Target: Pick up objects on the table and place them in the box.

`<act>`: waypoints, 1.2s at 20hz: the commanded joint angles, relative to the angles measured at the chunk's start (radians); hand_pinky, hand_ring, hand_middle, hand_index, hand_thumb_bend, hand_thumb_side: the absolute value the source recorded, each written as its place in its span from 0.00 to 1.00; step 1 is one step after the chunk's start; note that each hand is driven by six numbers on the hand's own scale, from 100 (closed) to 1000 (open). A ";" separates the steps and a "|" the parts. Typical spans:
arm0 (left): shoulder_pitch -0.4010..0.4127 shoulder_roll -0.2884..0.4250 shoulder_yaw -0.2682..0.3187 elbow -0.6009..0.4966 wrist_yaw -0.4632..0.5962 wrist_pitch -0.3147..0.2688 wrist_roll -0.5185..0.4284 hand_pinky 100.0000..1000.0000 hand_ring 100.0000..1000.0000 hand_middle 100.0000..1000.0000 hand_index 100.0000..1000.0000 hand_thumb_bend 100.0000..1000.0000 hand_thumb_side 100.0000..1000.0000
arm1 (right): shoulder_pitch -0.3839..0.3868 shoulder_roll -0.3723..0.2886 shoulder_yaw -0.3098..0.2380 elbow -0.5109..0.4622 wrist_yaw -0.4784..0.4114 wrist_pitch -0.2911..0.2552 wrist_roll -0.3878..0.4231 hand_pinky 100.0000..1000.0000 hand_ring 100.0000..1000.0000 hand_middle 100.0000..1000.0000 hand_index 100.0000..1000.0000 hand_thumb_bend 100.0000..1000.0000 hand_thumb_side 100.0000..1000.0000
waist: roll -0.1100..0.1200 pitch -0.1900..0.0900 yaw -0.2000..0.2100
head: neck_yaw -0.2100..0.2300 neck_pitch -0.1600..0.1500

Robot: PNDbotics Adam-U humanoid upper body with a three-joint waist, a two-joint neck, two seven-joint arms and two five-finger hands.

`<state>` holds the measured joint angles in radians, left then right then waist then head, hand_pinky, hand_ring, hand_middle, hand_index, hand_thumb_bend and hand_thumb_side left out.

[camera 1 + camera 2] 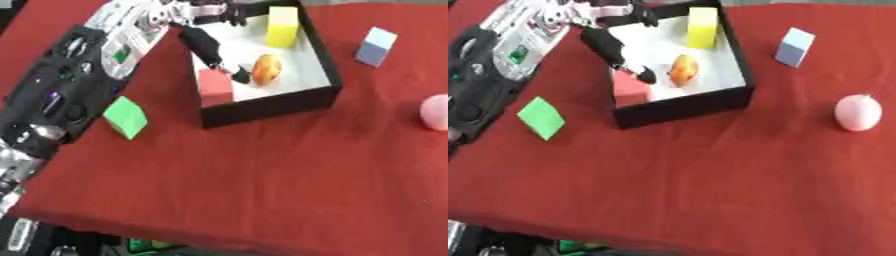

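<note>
The left hand (pixel 206 42) reaches over the box (pixel 271 102), fingers straight and relaxed, tips just above the red block (pixel 215 84) inside, beside an apple (pixel 267 68) and yellow block (pixel 283 26). On the red tablecloth (pixel 262 175) outside lie a green block (pixel 126 116), a blue block (pixel 375 46) and a pink ball (pixel 857 112).

The left arm (pixel 61 95) is showing as a bulky black casing, running from beside the green block (pixel 126 117) up toward the box (pixel 271 102). Small round fittings and a faint purple glint are dotting the black shell near that block. Farther up, nearer the box, the casing is turning silver-white and carrying a small green square marking. The hand (pixel 210 47), at the box's far-left corner, is looking black with slim dark fingers (pixel 238 75), and pale pinkish-silver parts are showing at the wrist above it.
</note>
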<state>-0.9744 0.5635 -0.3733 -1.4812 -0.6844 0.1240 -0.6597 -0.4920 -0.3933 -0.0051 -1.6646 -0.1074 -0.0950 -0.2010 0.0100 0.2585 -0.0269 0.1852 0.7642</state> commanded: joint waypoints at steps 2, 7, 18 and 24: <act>0.006 0.134 0.127 -0.137 0.158 0.079 0.070 0.70 0.77 0.72 0.83 0.49 0.53 | -0.003 -0.036 -0.008 -0.024 0.000 -0.001 -0.004 0.79 0.81 0.83 0.88 0.00 0.34 | 0.000 -0.028 0.010 | -0.015 0.006; 0.072 0.321 0.214 -0.182 0.270 0.125 0.071 0.73 0.80 0.74 0.85 0.48 0.50 | 0.007 -0.052 -0.010 -0.025 0.004 0.000 -0.007 0.79 0.81 0.83 0.88 0.00 0.33 | 0.002 -0.032 0.019 | -0.024 0.006; 0.333 0.567 0.335 -0.167 0.320 0.113 0.046 0.79 0.85 0.77 0.85 0.65 0.32 | 0.005 -0.066 -0.010 -0.030 0.009 0.002 -0.008 0.79 0.81 0.83 0.88 0.00 0.33 | 0.003 -0.021 0.014 | -0.060 -0.011; 0.370 0.599 0.312 -0.177 0.227 -0.006 -0.025 0.88 0.89 0.77 0.81 0.94 0.00 | -0.001 -0.069 -0.010 -0.032 0.010 0.004 -0.009 0.79 0.81 0.83 0.88 0.00 0.33 | 0.002 -0.013 0.004 | -0.067 -0.031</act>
<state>-0.5964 1.1069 -0.0682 -1.6444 -0.4318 0.1469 -0.6719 -0.4756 -0.4294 -0.0060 -1.6747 -0.1018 -0.0917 -0.2080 0.0100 0.2611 -0.0233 0.1209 0.7464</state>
